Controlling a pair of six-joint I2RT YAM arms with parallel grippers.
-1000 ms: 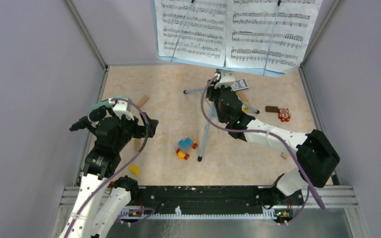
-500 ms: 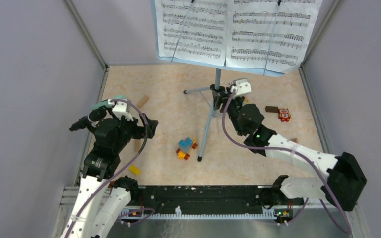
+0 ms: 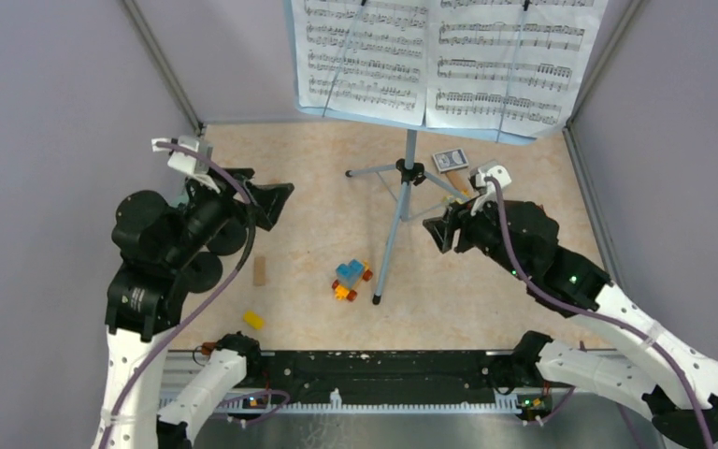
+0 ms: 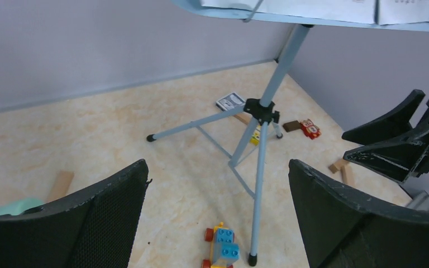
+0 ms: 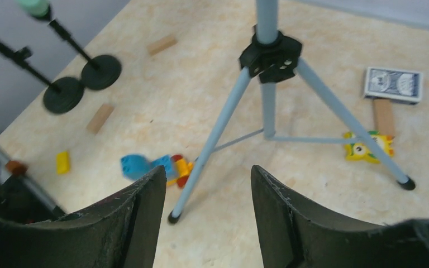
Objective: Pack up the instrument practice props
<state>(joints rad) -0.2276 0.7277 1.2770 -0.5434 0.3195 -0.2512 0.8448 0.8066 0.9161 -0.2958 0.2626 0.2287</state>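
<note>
The pale-blue music desk (image 3: 430, 131) with white sheet-music pages (image 3: 449, 61) stands at the back on its silver tripod pole (image 3: 409, 154). The tripod's black hub (image 5: 269, 53) and legs spread over the floor. Two black round-based mic holders (image 5: 62, 95) (image 5: 100, 71) stand at the left, largely under my left arm in the top view. One carries a mint-green microphone (image 5: 33, 6). My left gripper (image 3: 266, 201) (image 4: 218, 167) is open, left of the tripod. Right of the tripod, my right gripper (image 3: 435, 232) (image 5: 207, 170) is open and holds nothing.
A toy brick car (image 3: 351, 279) lies by the near tripod foot (image 3: 376, 300). A yellow brick (image 3: 253, 320) and a tan block (image 3: 260, 271) lie near the left arm. A card deck (image 3: 450, 159), a wooden block (image 5: 384, 116) and a yellow owl toy (image 5: 363, 148) lie behind the tripod.
My right gripper let go of the tripod hub, opened, and drew back to the right and nearer. My left arm rose and moved slightly back, partly uncovering the round bases.
</note>
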